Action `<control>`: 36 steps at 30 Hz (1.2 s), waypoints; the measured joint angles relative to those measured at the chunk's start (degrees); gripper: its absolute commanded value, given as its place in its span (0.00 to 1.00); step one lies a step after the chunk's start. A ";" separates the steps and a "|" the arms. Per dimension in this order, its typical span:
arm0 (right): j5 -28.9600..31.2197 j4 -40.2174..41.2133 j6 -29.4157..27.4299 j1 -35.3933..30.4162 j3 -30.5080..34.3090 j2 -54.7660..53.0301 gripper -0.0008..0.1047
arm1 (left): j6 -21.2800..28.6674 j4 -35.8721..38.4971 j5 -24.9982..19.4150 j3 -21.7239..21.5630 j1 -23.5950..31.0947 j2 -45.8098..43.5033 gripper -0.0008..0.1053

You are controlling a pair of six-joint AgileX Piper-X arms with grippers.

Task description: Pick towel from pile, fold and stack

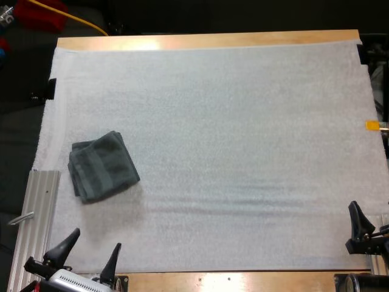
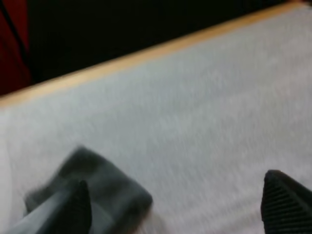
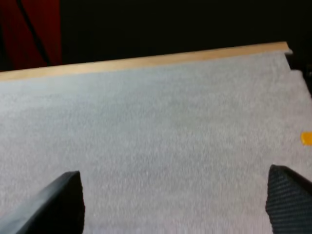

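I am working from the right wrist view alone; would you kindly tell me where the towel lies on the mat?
Observer: In the high view the towel, dark grey-green and apparently folded, lies near the left edge of the mat.
Operator: Thank you. Is the left gripper holding it?
Observer: No. The left gripper is open at the mat's near edge, apart from the towel.
Operator: And how does my right gripper stand relative to the towel?
Observer: The right gripper is at the mat's near right corner, with the whole width of the mat between it and the towel.
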 measured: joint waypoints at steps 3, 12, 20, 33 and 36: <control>0.00 -0.01 0.00 0.00 1.83 0.00 0.71 | 0.00 -2.51 0.00 0.11 0.00 0.00 0.66; 0.00 -0.01 0.00 0.00 5.29 0.00 0.71 | 0.00 -8.35 0.00 6.88 0.00 0.00 0.66; 0.00 -0.25 -0.16 0.00 7.45 0.00 0.71 | -2.09 -9.94 -11.65 15.12 0.00 0.11 0.66; 0.00 0.24 -0.16 0.00 11.54 0.10 0.71 | -2.56 -11.91 -15.09 19.47 0.00 0.11 0.66; 0.00 1.18 -0.16 0.00 12.20 0.10 0.71 | -2.56 -11.91 -15.09 19.47 0.00 0.11 0.66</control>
